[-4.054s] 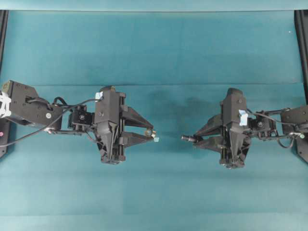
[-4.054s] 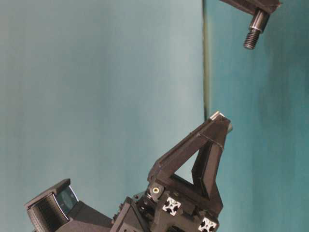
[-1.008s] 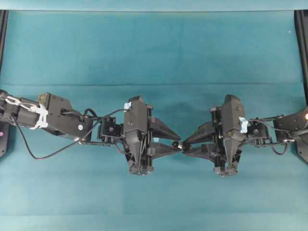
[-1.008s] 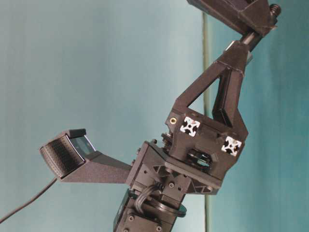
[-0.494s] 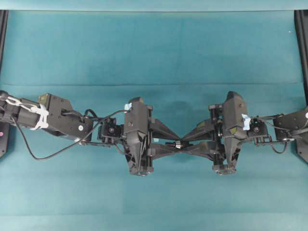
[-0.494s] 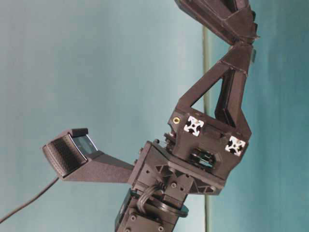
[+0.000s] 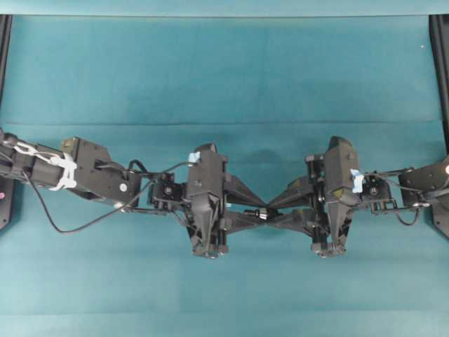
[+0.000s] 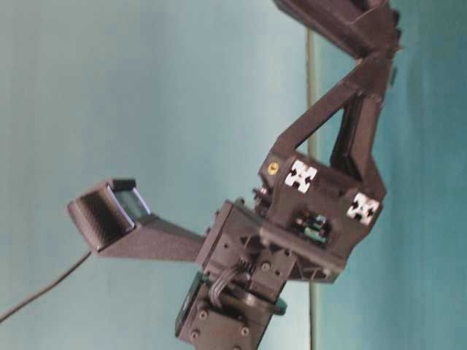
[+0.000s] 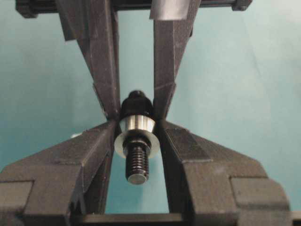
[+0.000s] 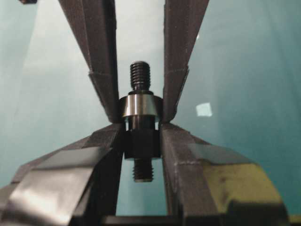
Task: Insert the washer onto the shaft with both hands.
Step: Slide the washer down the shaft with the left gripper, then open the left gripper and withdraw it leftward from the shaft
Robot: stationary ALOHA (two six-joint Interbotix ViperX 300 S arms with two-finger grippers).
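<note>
Left wrist view gives me the clearest read: the washer [image 9: 136,136] sits around the shaft [image 9: 137,162], with the threaded end poking out through its hole toward the camera. I judge the insertion itself as done, or very nearly. What I cannot confirm is whether the washer is seated against the shaft's shoulder; the right wrist view shows it just beyond the dark hex section, apparently close against it. What seems left is letting go of the washer and backing away.

Relative to the washer, the left gripper [image 9: 136,129] has its jaws pinching it from both sides, fingertips [image 9: 106,136] touching its rim. The right gripper [image 10: 139,141] has its jaws pressed onto the hex section of the shaft, right beside the washer, with a second threaded end sticking back between its fingers.

From overhead, both grippers meet tip to tip around the washer, held above the green bench [image 7: 224,70], not resting on it.
</note>
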